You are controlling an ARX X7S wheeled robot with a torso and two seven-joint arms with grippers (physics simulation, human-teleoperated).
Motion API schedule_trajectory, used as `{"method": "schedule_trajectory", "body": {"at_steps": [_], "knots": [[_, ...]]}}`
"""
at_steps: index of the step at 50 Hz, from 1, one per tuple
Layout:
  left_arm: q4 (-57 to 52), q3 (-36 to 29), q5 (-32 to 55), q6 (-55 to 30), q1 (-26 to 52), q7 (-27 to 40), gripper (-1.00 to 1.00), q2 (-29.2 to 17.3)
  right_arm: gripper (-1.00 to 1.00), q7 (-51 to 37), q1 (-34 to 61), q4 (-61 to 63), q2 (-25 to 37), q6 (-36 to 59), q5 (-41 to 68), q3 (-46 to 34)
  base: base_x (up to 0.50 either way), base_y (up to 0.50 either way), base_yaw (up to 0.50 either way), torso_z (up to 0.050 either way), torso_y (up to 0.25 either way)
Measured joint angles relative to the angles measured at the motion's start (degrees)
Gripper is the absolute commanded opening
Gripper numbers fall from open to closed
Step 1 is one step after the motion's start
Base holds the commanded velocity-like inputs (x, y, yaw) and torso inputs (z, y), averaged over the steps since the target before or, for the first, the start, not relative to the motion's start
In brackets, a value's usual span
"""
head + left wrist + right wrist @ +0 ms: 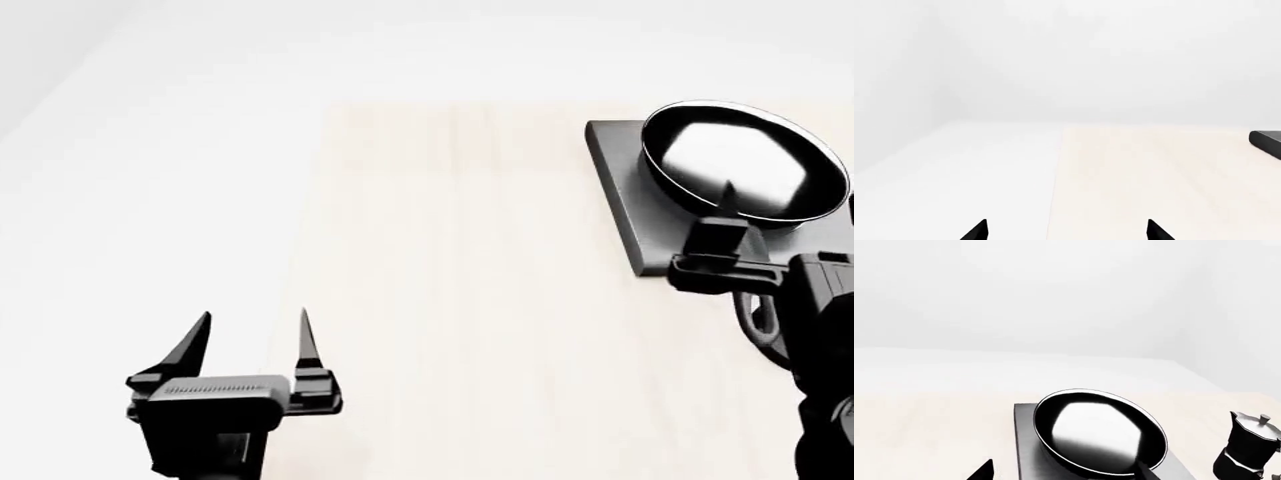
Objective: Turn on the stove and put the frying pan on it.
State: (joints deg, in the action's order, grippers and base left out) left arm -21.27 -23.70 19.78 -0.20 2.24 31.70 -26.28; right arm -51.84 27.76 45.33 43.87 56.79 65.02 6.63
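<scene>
Right gripper [727,215], at about 4 o'clock in the head view, reaches toward the frying pan [743,160], its fingers around the pan's slim handle; whether it clamps or is loosening I cannot tell. The pan sits over the stove [627,185] at 2 o'clock, so placement looks done or nearly so. The knob is hidden, so whether the stove is on is unclear. Left gripper [254,335] hangs open and empty at 7 o'clock, well apart.
</scene>
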Motion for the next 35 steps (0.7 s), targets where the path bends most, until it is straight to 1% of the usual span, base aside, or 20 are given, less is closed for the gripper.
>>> {"method": "schedule_trajectory", "body": {"at_steps": [16, 27, 35], "knots": [[-9.12, 0.96, 0.28, -2.56, -1.03, 2.22, 1.0, -2.51, 1.0, -3.77, 3.35, 6.82, 0.2, 0.71, 2.77, -1.0, 0.0, 0.0, 0.0, 0.0, 0.0], [-14.18, 1.47, 0.58, -3.99, -1.49, 3.44, 1.0, -3.78, 1.0, -7.46, 6.51, 10.21, 0.64, 1.44, 7.42, -1.48, 0.0, 0.0, 0.0, 0.0, 0.0], [-17.06, 1.86, 0.76, -4.72, -1.77, 4.2, 1.0, -4.53, 1.0, -12.39, 10.67, 12.35, 1.94, 2.21, 13.05, -2.87, 0.0, 0.0, 0.0, 0.0, 0.0]]}}
